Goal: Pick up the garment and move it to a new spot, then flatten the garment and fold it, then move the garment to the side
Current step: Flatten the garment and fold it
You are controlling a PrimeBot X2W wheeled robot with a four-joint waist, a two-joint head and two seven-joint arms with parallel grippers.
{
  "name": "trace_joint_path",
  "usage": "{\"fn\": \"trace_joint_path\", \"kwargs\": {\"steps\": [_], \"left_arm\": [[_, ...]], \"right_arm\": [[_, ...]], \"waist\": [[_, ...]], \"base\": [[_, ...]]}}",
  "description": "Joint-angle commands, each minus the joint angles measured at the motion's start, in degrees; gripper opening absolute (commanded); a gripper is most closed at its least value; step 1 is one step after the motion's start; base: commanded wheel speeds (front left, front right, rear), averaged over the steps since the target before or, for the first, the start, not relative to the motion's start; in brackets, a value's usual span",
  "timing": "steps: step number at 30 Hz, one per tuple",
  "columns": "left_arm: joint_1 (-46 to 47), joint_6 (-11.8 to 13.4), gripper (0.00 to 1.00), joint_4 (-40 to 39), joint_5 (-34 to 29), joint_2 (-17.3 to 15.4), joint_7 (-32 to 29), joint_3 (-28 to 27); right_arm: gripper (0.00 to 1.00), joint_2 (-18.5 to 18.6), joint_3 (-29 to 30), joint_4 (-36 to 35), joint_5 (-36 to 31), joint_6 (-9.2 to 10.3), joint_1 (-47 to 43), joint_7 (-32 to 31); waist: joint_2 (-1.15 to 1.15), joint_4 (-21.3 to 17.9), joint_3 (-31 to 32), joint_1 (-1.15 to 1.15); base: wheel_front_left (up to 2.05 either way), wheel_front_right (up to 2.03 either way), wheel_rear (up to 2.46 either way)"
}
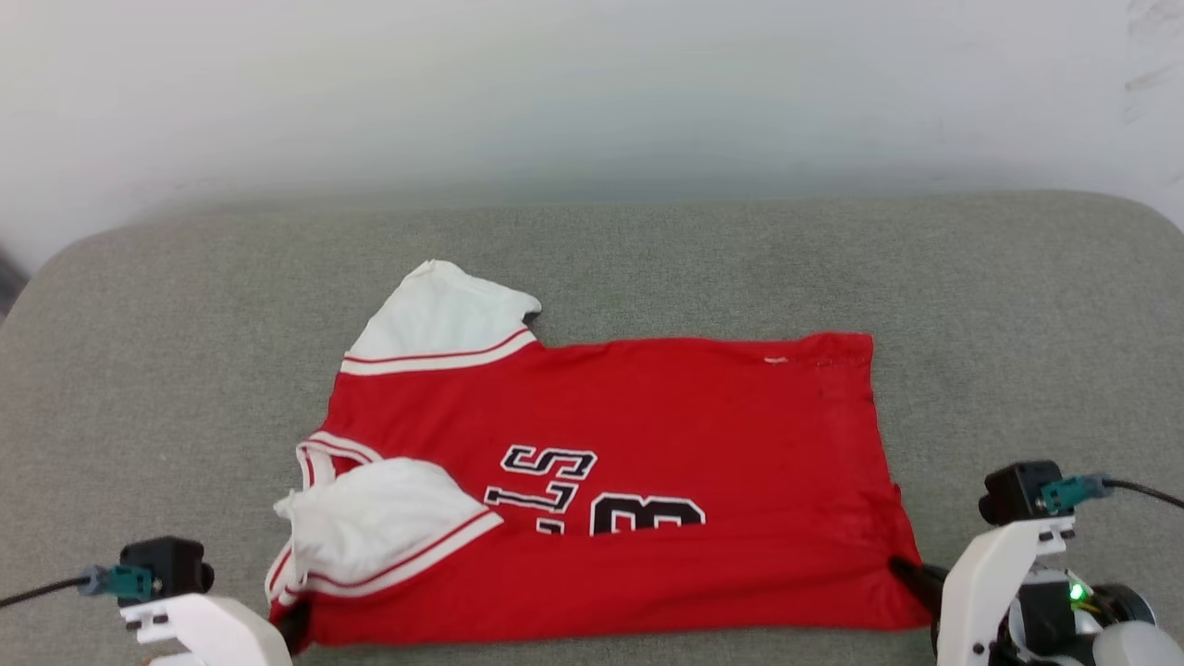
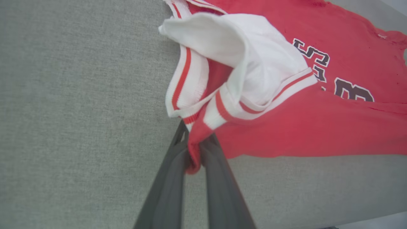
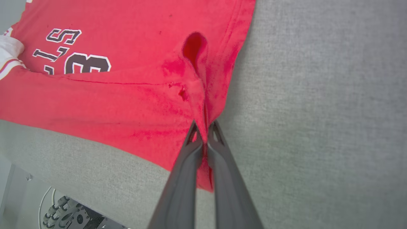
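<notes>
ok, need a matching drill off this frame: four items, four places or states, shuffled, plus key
Items
1 left gripper
2 right gripper
3 far sleeve
4 lettering

Places or states
A partly covered by a fold
B white, spread on the cushion
C shut on the shirt at its hem end
D shut on the shirt at its collar end

Pairs: 1-D, 2-C, 3-B, 4-A

It looks like a bare robot test room: a table (image 1: pixel 971 277) covered in grey fabric stands against a plain white wall (image 1: pixel 592 83), and below its near edge a wheeled machine base (image 3: pixel 63 214) and a loose cable (image 3: pixel 40 205) sit on pale floor (image 3: pixel 19 190).
</notes>
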State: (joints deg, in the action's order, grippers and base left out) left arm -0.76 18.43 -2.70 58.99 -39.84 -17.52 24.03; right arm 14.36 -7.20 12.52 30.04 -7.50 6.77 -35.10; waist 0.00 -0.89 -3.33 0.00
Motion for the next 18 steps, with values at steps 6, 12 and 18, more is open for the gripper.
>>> {"fn": "trace_joint_path", "kwargs": {"steps": [6,12,18], "left_arm": [[-5.3,1.3,0.0,0.2,1.1,0.7,-1.9,2.4],[-3.6,0.2,1.0,3.7,1.1,3.7,-0.7,3.5],[-0.9,0.5,1.0,3.8,-1.2,3.9,4.6,1.1]], "right_arm": [[0.0,-0.9,2.0,-2.0,-0.6,0.02,-7.5,-2.7],[1.0,-3.6,2.3,-1.7,-1.2,0.02,-9.9,1.6],[1.0,-4.9,6.1,-4.2,-6.0,0.02,-7.7,15.1]], "waist": [[0.0,-0.8,1.5,0.0],[0.0,-1.2,1.0,0.0],[0.0,-2.6,1.3,0.0]], "base": [[0.0,0.0,0.0],[0.0,0.0,0.0],[0.0,0.0,0.0]]}}
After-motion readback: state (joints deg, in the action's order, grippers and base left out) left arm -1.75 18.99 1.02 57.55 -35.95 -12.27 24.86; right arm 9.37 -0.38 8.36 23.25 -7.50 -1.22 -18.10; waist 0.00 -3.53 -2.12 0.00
